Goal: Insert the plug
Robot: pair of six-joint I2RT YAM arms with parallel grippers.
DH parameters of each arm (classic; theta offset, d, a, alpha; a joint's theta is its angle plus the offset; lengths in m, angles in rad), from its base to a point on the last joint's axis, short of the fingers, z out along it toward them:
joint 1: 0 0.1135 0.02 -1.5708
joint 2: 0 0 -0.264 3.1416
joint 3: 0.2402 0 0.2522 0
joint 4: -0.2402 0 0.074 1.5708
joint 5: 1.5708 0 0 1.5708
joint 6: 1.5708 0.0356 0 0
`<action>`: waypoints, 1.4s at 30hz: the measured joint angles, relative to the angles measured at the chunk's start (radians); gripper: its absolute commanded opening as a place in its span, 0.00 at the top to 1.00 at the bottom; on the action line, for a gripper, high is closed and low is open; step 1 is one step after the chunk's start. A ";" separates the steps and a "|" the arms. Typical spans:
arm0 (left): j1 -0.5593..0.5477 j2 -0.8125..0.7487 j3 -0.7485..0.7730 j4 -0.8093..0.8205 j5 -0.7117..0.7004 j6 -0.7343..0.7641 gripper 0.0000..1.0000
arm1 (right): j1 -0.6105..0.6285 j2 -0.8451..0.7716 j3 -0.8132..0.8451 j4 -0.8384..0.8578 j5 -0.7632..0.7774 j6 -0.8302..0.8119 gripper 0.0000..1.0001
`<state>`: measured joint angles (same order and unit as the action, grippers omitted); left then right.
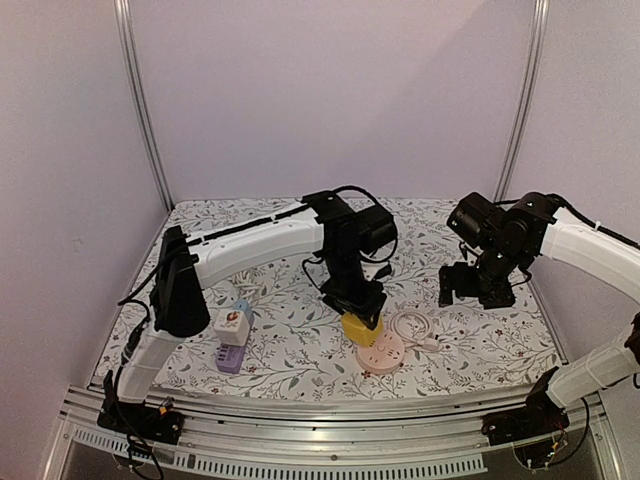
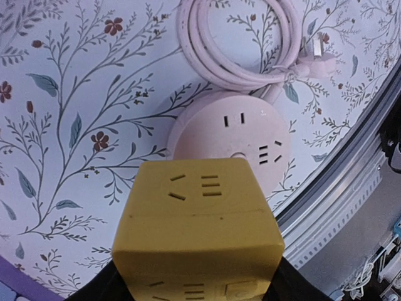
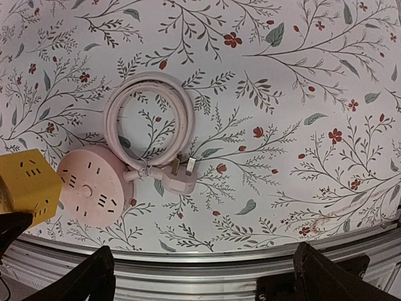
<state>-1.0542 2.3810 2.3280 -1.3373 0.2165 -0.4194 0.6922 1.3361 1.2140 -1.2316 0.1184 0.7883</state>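
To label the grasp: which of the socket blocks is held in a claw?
The yellow cube, clamped in the left claw. The round pink one and the white one lie free, ungripped.

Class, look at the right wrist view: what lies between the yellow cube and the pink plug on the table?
The round pink power strip lies between the yellow cube and the pink plug. The right wrist view shows this plainly.

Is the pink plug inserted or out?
Out: the pink plug lies on the table beside its coiled cord, prongs bare.
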 measured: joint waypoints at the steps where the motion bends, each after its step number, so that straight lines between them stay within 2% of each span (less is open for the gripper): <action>1: -0.003 0.002 0.003 0.000 0.000 0.000 1.00 | 0.000 0.000 0.000 0.000 0.000 0.000 0.02; 42: -0.020 0.045 0.028 0.010 -0.022 -0.045 1.00 | 0.000 0.000 -0.024 -0.020 0.000 -0.032 0.01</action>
<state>-1.0740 2.4264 2.3562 -1.3273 0.1944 -0.4644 0.6922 1.3361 1.1896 -1.2518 0.1181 0.7563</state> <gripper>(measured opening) 0.632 0.986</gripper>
